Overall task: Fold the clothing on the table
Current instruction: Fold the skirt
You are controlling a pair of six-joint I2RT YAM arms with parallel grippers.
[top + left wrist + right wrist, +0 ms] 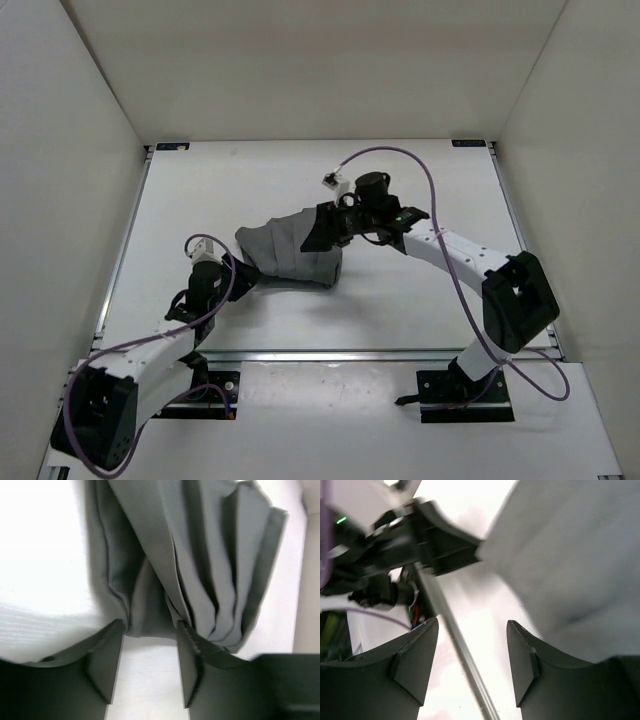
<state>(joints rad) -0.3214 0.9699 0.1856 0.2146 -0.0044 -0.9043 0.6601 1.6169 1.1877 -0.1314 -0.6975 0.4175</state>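
Observation:
The clothing [290,255] is a dark grey pleated skirt, bunched into a rumpled heap in the middle of the white table [420,300]. My left gripper [243,272] sits at the heap's near-left edge. In the left wrist view this gripper [150,625] is open, with bare table between its fingers [107,660] and the pleats [200,570] just beyond the tips. My right gripper [322,232] hovers over the heap's far-right side. Seen from the right wrist, that gripper [470,627] is open and holds nothing, with the cloth [570,555] to its upper right.
White enclosure walls stand on three sides. Black brackets [172,146] [468,143] mark the far corners. A metal rail [350,353] runs along the near edge. A purple cable [440,230] loops above the right arm. The left arm [420,535] shows in the right wrist view.

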